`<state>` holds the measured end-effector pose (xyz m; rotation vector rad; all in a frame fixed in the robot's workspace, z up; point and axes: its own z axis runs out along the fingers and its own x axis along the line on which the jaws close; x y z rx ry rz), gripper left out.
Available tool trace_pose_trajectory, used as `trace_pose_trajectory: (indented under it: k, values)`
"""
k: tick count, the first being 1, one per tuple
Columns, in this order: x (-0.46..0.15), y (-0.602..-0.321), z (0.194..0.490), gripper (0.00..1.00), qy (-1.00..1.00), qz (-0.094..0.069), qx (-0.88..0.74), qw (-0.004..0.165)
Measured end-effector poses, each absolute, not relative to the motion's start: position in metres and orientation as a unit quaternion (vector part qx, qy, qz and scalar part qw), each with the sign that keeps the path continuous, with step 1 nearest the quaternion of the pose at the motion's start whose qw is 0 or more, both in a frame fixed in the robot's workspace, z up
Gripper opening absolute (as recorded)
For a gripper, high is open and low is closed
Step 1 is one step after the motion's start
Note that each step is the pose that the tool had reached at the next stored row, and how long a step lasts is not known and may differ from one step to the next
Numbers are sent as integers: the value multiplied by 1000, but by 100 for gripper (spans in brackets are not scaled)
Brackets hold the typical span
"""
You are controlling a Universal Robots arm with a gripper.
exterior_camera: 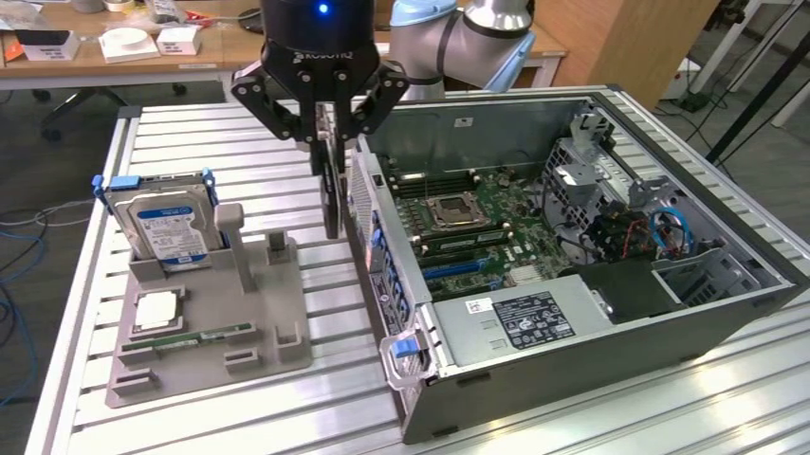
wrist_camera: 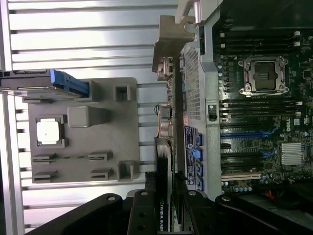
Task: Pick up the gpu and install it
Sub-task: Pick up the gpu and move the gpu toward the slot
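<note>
grey tray (exterior_camera: 190, 379) at the exterior view's lower left holds a hard drive (exterior_camera: 171, 227); the open case (exterior_camera: 608, 351), right, bares its motherboard (exterior_camera: 475, 232). my gripper (exterior_camera: 334, 137) clamps the gpu (exterior_camera: 332, 204) upright between them, over the slatted table (exterior_camera: 228, 123).

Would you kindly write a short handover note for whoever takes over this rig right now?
Tool: shut on the gpu, which hangs upright.
Where: between the grey parts holder and the open computer case, just outside the case's rear wall.
Done: gpu picked up, in the grip.
Left: gpu not yet seated on the motherboard.
</note>
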<state>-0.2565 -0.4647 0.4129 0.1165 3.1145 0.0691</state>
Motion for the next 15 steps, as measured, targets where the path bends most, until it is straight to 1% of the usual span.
trace_pose_trajectory:
  k: [15]
  values:
    - [-252, -465, 413, 26, 999, 22, 37, 12]
